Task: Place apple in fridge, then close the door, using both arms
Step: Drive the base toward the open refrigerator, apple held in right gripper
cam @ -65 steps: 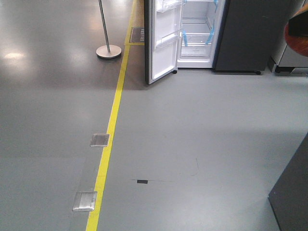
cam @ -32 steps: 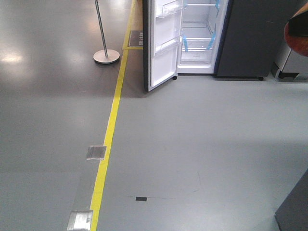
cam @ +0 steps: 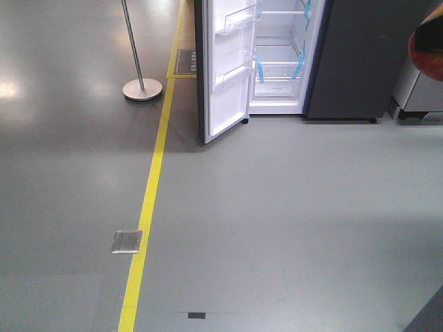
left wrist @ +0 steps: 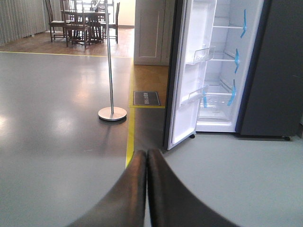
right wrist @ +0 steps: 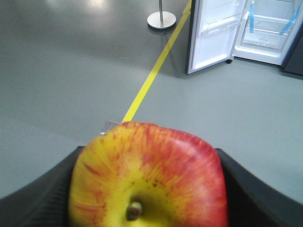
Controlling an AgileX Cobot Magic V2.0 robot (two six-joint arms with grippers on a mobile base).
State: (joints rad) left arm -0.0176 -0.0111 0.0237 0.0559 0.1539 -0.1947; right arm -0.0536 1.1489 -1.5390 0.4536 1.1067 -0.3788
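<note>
**Jaws: left gripper [left wrist: 147,156] closed on nothing, right gripper [right wrist: 150,163] clamped on apple [right wrist: 142,175]**

Item 1, left gripper: 2 dark fingers [left wrist: 135,189] pressed flat together, nothing between them; pointed over grey floor [left wrist: 57,142] toward fridge [left wrist: 272,71].

Item 2, right gripper: black fingers [right wrist: 42,189] tight against both flanks of apple.

Item 3, apple: 1 piece, red with yellow streaks, stalk end toward wrist camera. Held above floor, well apart from fridge. Red edge also at right border of front view [cam: 428,55].

Item 4, fridge: dark grey-blue cabinet, white interior, glass shelves [cam: 277,63], blue tape strips [cam: 260,68]. Standing at far side of floor.

Item 5, door [cam: 225,93]: swung wide open at cabinet's left side, white lining exposed, 2 clear bins [cam: 234,21] on it.

Surroundings: yellow floor line [cam: 149,187] passing left of door; post on round base [cam: 142,88] left of line; metal floor plate [cam: 127,241] just beside line; small black mark [cam: 196,315] on near floor; white panelled cupboard [left wrist: 151,28] behind door; dining table and chairs [left wrist: 80,21] far back.
</note>
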